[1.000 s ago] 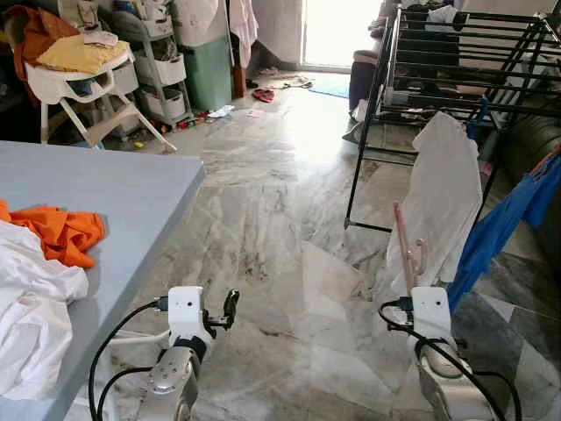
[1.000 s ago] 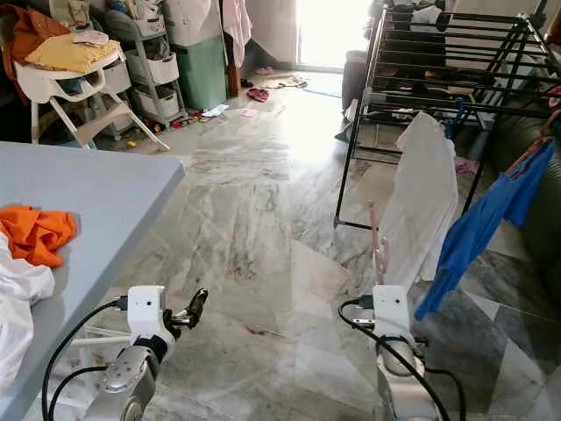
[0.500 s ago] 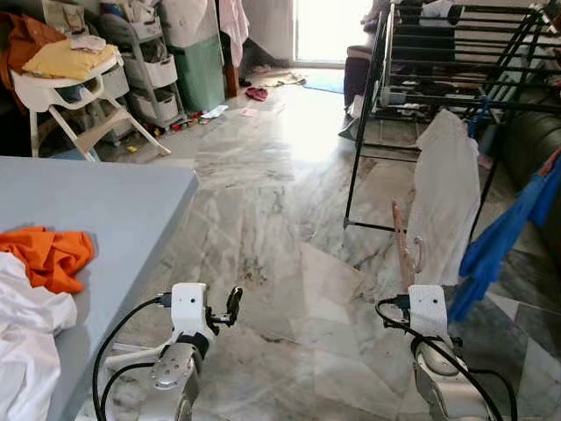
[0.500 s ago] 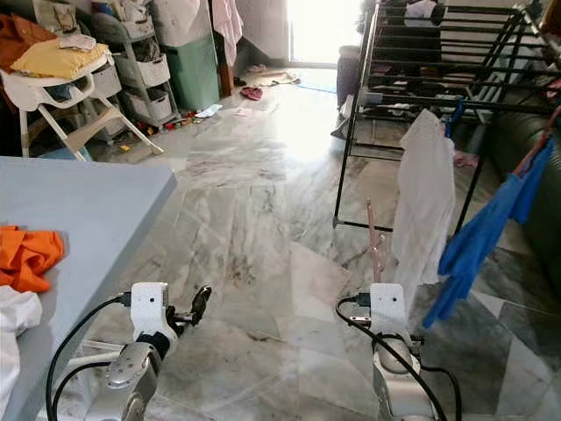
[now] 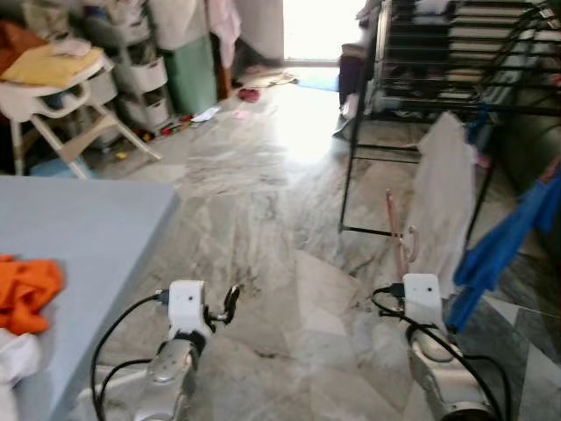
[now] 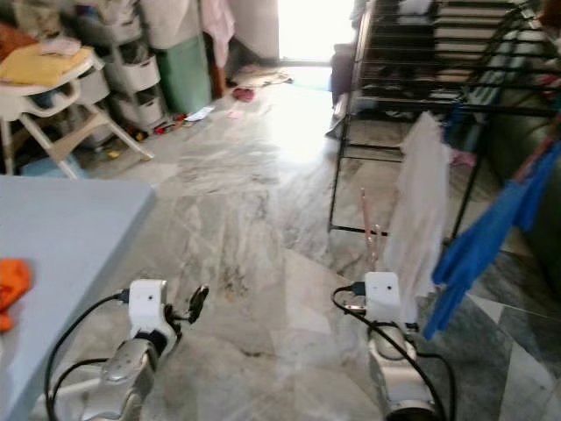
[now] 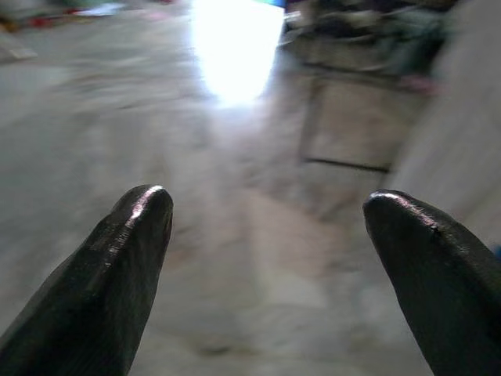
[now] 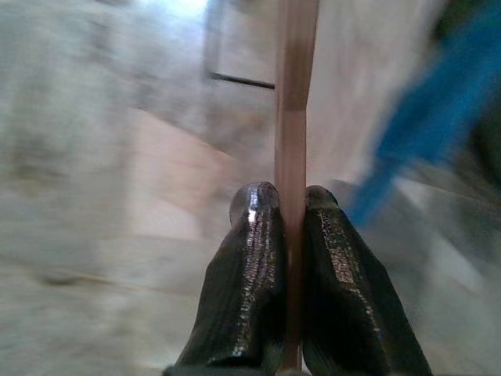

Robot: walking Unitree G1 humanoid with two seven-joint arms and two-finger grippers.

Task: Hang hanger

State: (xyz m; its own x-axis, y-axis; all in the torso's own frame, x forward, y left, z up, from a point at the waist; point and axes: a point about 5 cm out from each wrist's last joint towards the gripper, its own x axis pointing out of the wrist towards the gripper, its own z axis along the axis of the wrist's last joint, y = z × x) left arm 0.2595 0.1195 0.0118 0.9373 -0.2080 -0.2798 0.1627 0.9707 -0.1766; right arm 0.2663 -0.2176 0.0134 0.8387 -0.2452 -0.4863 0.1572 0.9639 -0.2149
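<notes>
Right gripper (image 8: pixel 288 205) clamped on pink hanger (image 5: pixel 394 230), held upright short of the black drying rack (image 5: pixel 412 103); left gripper (image 7: pixel 266 211) fingers apart, empty; advise steady approach, hook lifted over a free rail, clear of white garment (image 5: pixel 441 197).

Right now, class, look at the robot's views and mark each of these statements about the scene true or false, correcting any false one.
1. The right claw is shut on a pinkish hanger. True.
2. The left claw grips an orange cloth. False: its fingers are apart with nothing between them; the orange cloth lies on the grey table.
3. A white garment hangs at the black drying rack. True.
4. The floor is carpeted. False: it is marble tile.
5. The blue garment lies on the table. False: it hangs at the robot's right.
</notes>
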